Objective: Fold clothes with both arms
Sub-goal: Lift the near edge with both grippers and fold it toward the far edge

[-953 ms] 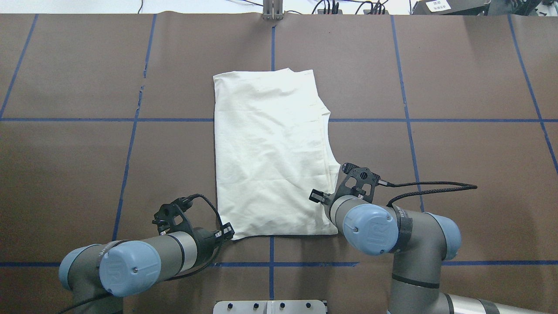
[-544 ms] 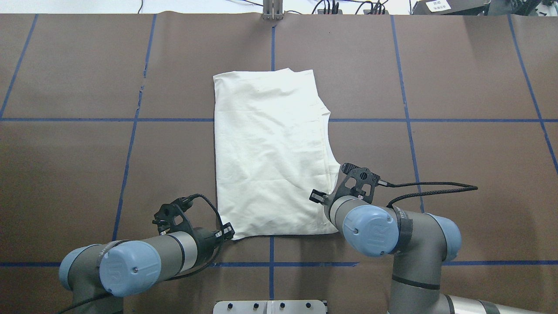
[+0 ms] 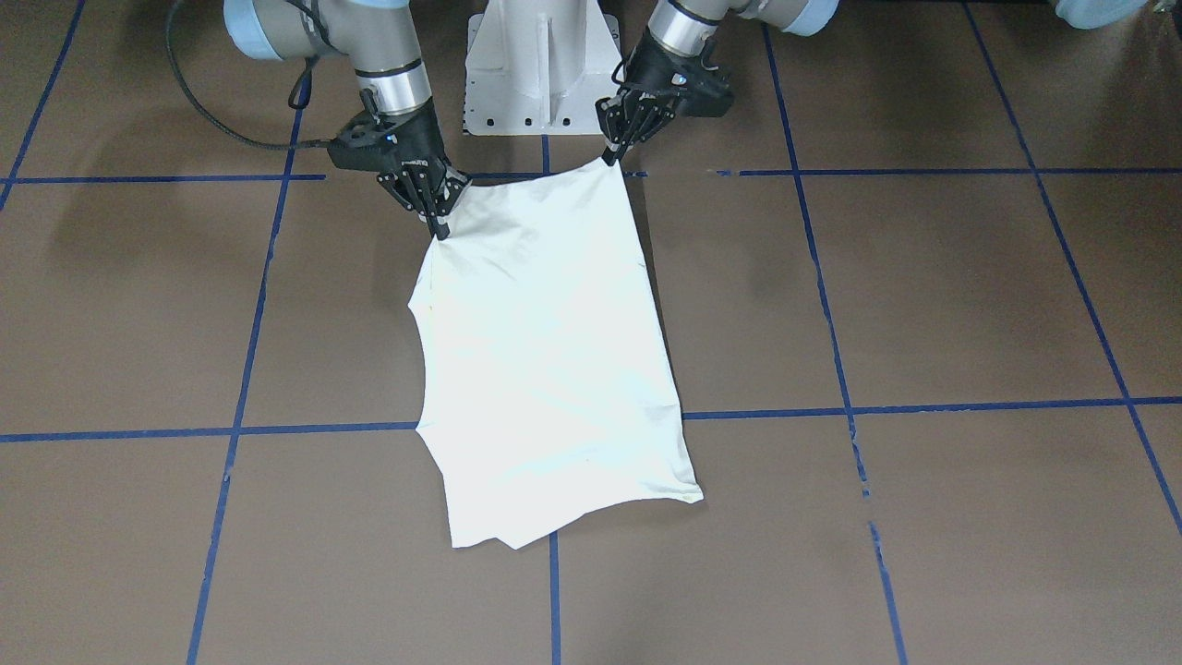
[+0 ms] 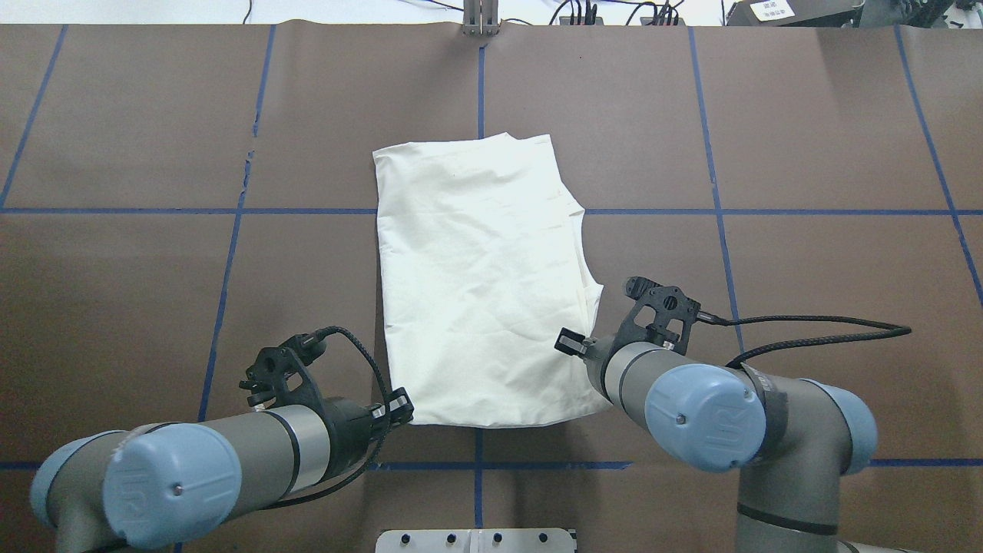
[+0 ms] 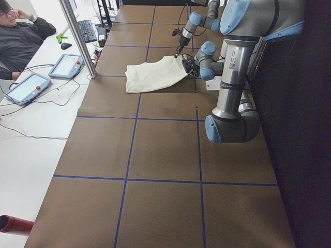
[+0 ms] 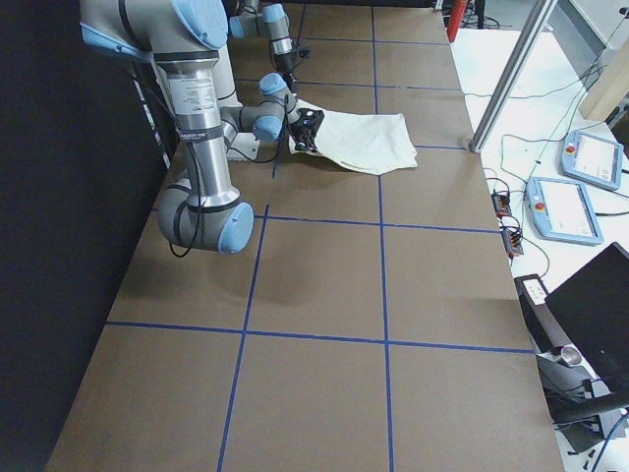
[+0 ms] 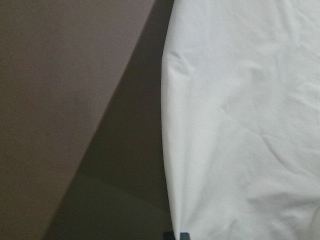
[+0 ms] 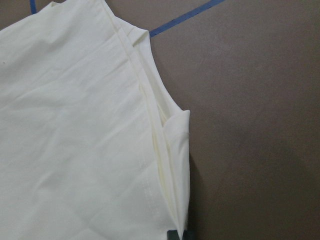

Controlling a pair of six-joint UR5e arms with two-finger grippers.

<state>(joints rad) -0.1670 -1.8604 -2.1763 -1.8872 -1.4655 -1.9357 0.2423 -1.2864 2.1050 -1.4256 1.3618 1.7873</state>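
The clothes are one cream shirt (image 4: 484,284), folded into a long panel with its plain side up; no print shows. It lies at mid-table (image 3: 545,369). My left gripper (image 3: 611,159) is shut on the near corner at the overhead view's left, and the left wrist view shows the shirt's edge (image 7: 240,125) running up from the fingertips. My right gripper (image 3: 441,231) is shut on the other near corner, where a folded hem (image 8: 165,165) shows in the right wrist view. Both near corners are raised off the table. In the overhead view the fingertips show beside the wrists.
Brown paper with blue tape lines (image 4: 476,211) covers the table. The white pedestal base (image 3: 540,65) stands just behind the grippers. Beyond the far edge are a metal post (image 5: 77,36), tablets (image 5: 28,85) and a seated person (image 5: 20,39).
Both arms have risen with the near corners held. The shirt has slid toward the robot, its far edge now lower in the overhead view.
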